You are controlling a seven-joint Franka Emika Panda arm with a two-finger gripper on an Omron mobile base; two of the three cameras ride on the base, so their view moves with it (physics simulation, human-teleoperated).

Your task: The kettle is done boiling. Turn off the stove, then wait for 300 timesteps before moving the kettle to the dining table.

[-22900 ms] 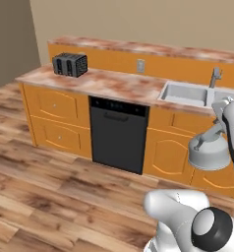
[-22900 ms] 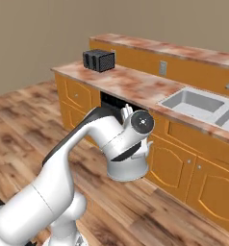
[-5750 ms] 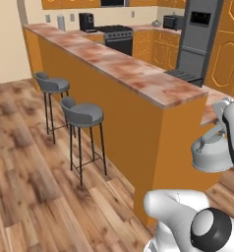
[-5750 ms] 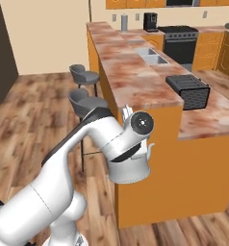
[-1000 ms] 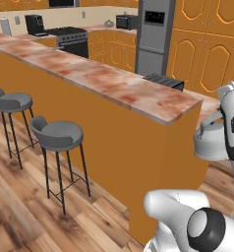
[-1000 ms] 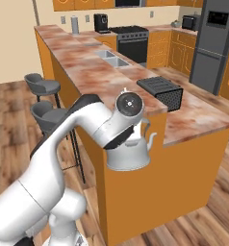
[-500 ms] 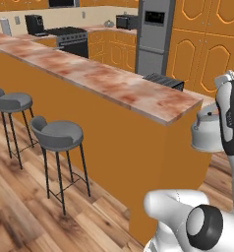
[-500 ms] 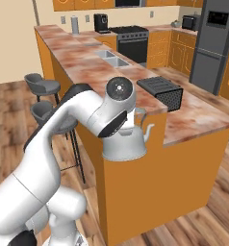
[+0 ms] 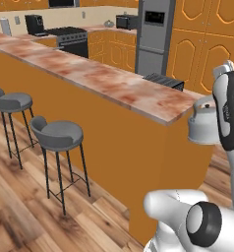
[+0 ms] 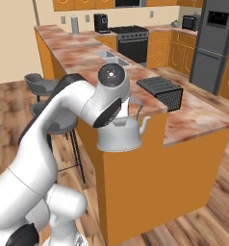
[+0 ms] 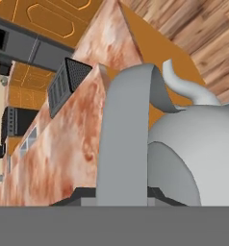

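Jaws clamped tight on the kettle's handle (image 11: 123, 139), the gripper (image 11: 122, 194) holds the kettle (image 10: 119, 136) in the air just off the near end of the dining table (image 9: 114, 88), its body level with the marbled top and its spout (image 10: 145, 125) pointing right. A black toaster (image 10: 163, 91) sits on the table near that end, and 2 grey stools (image 9: 55, 134) stand along the table's orange side. Well beyond the table's far end, the stove (image 10: 131, 41) stands against the back wall, with a grey fridge (image 9: 156, 34) to its right.
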